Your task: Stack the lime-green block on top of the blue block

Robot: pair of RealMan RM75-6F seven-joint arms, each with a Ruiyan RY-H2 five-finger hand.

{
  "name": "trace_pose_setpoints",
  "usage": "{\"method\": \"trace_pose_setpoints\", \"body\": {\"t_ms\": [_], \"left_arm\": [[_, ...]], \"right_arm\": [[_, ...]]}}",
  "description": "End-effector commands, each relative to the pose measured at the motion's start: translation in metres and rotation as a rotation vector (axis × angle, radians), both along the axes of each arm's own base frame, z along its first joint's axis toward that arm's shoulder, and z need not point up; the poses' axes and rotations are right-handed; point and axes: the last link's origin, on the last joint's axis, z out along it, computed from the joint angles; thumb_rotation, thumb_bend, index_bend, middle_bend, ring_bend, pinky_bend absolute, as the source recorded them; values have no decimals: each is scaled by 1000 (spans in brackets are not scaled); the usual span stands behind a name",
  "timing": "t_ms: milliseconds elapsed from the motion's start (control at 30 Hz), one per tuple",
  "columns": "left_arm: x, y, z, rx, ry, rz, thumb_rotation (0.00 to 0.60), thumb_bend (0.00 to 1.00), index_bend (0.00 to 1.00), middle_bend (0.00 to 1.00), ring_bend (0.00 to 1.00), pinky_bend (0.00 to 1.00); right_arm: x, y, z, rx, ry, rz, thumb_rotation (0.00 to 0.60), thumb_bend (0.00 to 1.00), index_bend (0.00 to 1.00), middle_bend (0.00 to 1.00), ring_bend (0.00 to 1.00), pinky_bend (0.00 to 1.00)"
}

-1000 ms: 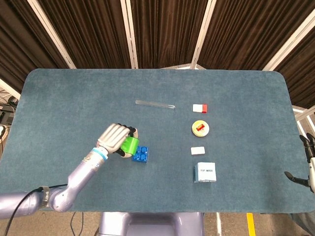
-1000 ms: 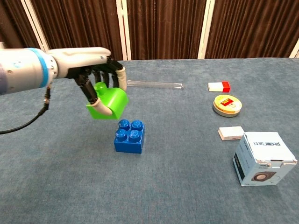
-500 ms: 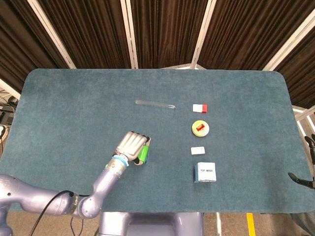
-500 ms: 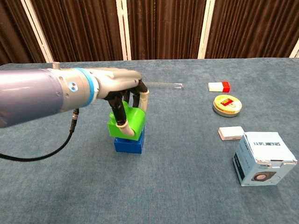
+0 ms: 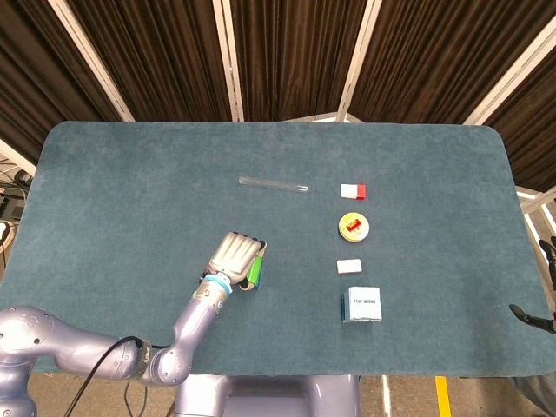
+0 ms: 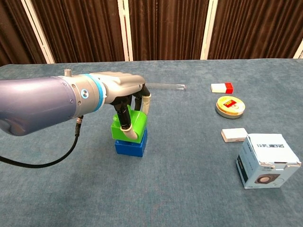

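On top of the dark-blue studded plastic block (image 6: 130,143), the lime-green plastic block (image 6: 128,126) now sits, w/ the left hand (image 6: 124,92) wrapped over it; thumb on its near face, fingers on the side toward the clear tube. 1 s ago green block hung in the air just left of & above the blue one; 0.5 s ago it was over it, tilted. Now lower & squarer, approx. seated. So placement looks nearly done; prob. left: press down, let go. Hand hasn't released.

Hard to see: head view shows only a green sliver (image 5: 254,270) beside the hand (image 5: 234,258); blue block almost fully covered there. Can't tell if studs are engaged or the green block just rests on them, the contact line is partly behind the thumb. Slight overhang on blue block's left side, maybe. Right hand (image 5: 549,287) is cut off at frame edge, far right of the blue block; finger state can't be made out.
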Motion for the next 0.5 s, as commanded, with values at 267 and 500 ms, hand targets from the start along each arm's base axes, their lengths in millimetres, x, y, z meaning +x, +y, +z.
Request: {"method": "trace_pose_setpoints", "body": {"t_ms": [267,500], "left_arm": [[-2,0,-2,-1,2,-2,600,28,498,509,421,380],[-5,-1,-8,-3,15,-5,600,28,498,509,421,380]], "right_arm": [[1,0,1,-2,-1,3,600,4,16,0,0,0],[1,0,1,0,0,3,600,3,17,0,0,0]]}}
